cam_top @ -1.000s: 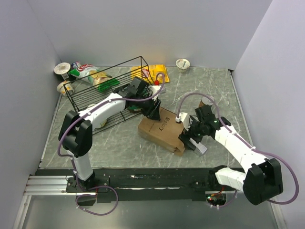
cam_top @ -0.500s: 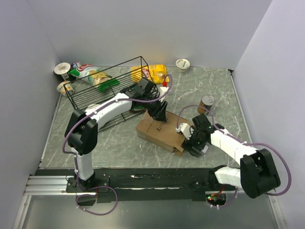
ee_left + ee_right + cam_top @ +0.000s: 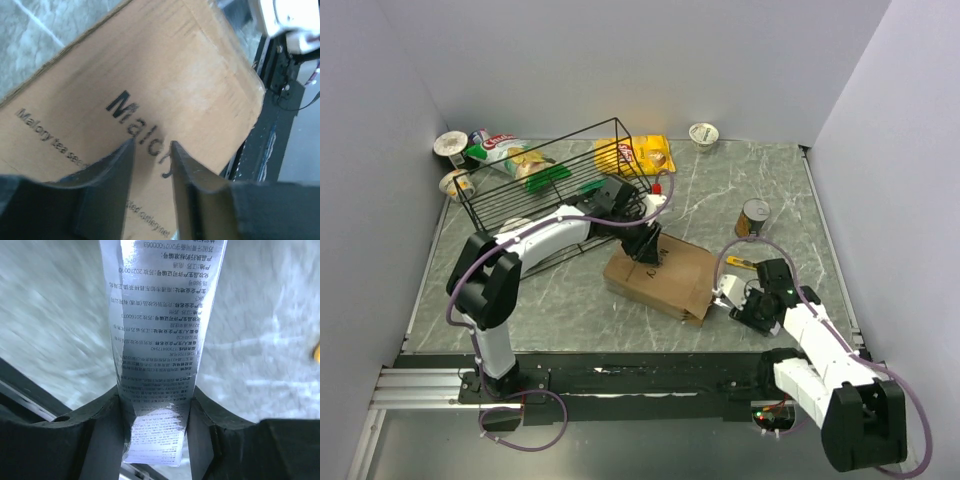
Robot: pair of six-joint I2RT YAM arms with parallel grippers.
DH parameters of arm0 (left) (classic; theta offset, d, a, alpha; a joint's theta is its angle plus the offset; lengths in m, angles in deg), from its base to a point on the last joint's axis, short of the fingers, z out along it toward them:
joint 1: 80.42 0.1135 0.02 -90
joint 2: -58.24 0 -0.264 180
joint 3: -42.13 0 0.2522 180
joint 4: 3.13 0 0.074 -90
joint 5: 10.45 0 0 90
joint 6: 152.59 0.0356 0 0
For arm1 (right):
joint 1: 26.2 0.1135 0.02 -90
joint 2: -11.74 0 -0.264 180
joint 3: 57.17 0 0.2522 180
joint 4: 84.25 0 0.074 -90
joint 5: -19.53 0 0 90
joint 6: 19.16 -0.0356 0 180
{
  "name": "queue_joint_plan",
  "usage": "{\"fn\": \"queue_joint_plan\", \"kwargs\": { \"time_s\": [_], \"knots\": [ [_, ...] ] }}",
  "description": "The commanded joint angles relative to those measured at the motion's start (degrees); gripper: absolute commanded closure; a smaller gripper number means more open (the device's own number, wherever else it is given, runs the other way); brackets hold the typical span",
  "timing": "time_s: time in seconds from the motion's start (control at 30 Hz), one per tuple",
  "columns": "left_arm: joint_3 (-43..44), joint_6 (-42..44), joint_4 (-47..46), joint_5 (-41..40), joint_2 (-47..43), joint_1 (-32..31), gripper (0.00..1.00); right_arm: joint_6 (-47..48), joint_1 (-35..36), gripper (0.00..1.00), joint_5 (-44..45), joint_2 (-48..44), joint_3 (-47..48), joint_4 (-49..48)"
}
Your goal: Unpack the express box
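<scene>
Claws first: right claw (image 3: pixel 155 395) is clamped on a flat silver packet (image 3: pixel 156 320) with printed text, held just off the open end of the box (image 3: pixel 665 272), above the table (image 3: pixel 570 300). Left claw (image 3: pixel 151 145) has a narrow gap with nothing in it, tips down on the box's printed top face; looks like it's pinning it. Box lies on its side mid-table, mouth toward the right arm, wire basket (image 3: pixel 535 180) near, behind-left.

Step, my read: pulling contents out, one item in hand. Next: carry packet clear, set it on bare table toward the can (image 3: pixel 753 217), release. Can't see whether more is inside.
</scene>
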Motion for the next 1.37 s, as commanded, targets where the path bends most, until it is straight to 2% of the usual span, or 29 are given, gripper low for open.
{"fn": "queue_joint_plan", "kwargs": {
  "time_s": [0.0,0.17,0.27,0.33,0.37,0.4,0.43,0.47,0.5,0.57,0.6,0.63,0.7,0.73,0.77,0.87,0.93,1.0,1.07,1.23,1.33],
  "knots": [
    [-5.71,0.98,4.79,-1.37,-1.93,1.98,0.62,13.75,-6.61,0.58,3.06,-1.27,-1.5,0.73],
    [-6.95,1.07,5.93,-3.12,-4.22,3.04,0.64,19.41,-13.74,0.57,4.03,-1.11,-2.47,-1.03],
    [-7.39,1.24,6.2,-3.73,-5.54,4.18,0.65,17.14,-16.98,0.56,3.95,2.74,-0.64,-3.05],
    [-7.56,1.68,6.81,-4.0,-6.68,4.88,0.64,12.84,-17.96,0.52,2.11,5.65,3.05,-1.74],
    [-7.47,1.86,7.25,-4.0,-7.12,5.06,0.65,9.78,-18.22,0.4,1.23,7.58,4.37,-1.3],
    [-6.34,2.21,8.21,-3.3,-7.82,5.5,0.64,8.27,-18.23,0.34,-1.65,8.12,7.17,-0.86],
    [-5.64,2.13,7.96,-2.43,-10.52,5.68,0.57,7.12,-18.23,0.29,-3.94,8.21,9.02,1.58],
    [-5.19,2.21,7.34,-0.5,-12.38,5.85,0.54,4.33,-18.31,0.1,-6.23,7.26,11.04,2.91],
    [-3.54,3.34,6.29,2.91,-14.14,5.94,0.51,2.3,-18.31,0.0,-8.6,6.55,15.67,4.14],
    [-1.77,3.27,4.19,4.0,-18.8,5.94,0.39,-2.18,-18.31,0.0,-14.58,5.06,21.14,7.83],
    [-0.46,1.61,2.52,3.48,-20.12,5.94,0.04,-6.47,-18.23,0.0,-16.6,4.88,27.17,9.32],
    [-0.09,0.29,-0.45,2.34,-21.61,5.94,0.04,-8.16,-18.23,0.0,-20.28,4.96,30.28,10.82],
    [3.66,1.33,0.3,0.93,-21.54,5.94,0.04,-19.38,-18.14,0.0,-19.44,4.79,36.34,9.26],
    [5.17,1.33,1.61,-1.69,-20.58,5.94,0.04,-24.48,-18.14,0.0,-14.65,4.7,37.68,6.99],
    [6.49,1.07,1.97,-3.8,-19.96,6.11,0.04,-34.1,-18.05,0.0,-11.9,4.7,38.74,3.57],
    [10.36,-1.21,1.28,-10.21,-19.16,8.22,0.04,-42.95,-18.14,0.0,-3.56,6.88,45.76,3.8],
    [11.68,-4.54,-0.39,-11.64,-19.95,11.9,0.04,-45.61,-18.05,0.0,-0.9,8.21,51.82,5.64],
    [12.13,-15.76,-5.55,-13.14,-21.61,17.94,0.04,-47.99,-18.05,0.0,1.31,9.44,57.43,7.92],
    [9.59,-20.45,-11.53,-12.62,-24.61,20.87,0.04,-48.96,-18.05,0.0,1.13,9.01,59.92,8.63],
    [6.86,-13.97,-9.54,-18.68,-26.63,23.16,0.04,-49.93,-18.05,0.0,-2.56,3.57,57.39,-0.48],
    [4.31,-12.38,-10.32,-21.03,-27.51,24.05,0.04,-52.73,-18.14,0.0,-1.25,4.86,58.69,-0.86]
  ]
}}
